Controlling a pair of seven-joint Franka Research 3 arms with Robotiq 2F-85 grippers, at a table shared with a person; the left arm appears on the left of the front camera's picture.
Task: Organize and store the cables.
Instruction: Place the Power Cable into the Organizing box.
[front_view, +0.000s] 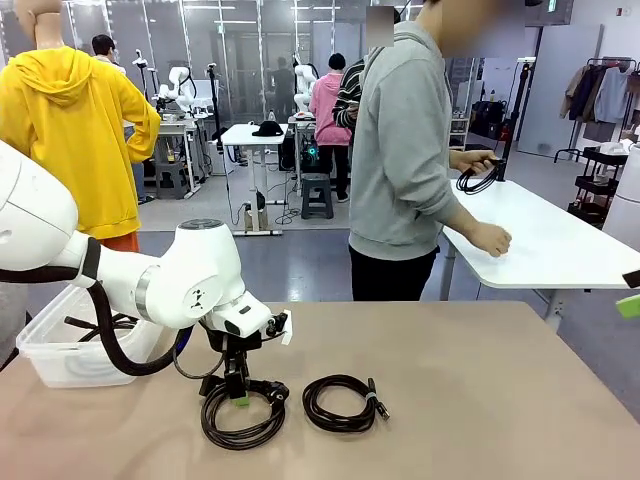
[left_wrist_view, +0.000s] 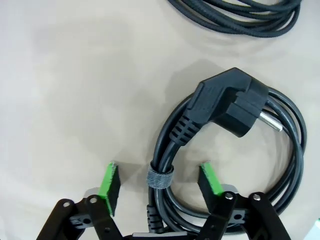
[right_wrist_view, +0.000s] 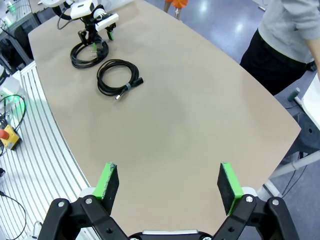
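Two black coiled cables (front_view: 335, 424) lie on the beige table (front_view: 480, 400). My left claw (left_wrist_view: 160, 184) straddles the plug-ended coil (left_wrist_view: 225, 105) at its grey strap (left_wrist_view: 160, 177), green pads (left_wrist_view: 109, 185) apart, not touching. I'd close squarely on that strap. Right claw (right_wrist_view: 170, 185) hangs open.

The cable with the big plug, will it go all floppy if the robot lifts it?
Probably only a bit: the strap holds the cable in loops, so the coil should likely stay round. The plug looks chunky and may dangle and tilt the coil. On the smooth table it would probably slide rather than roll.
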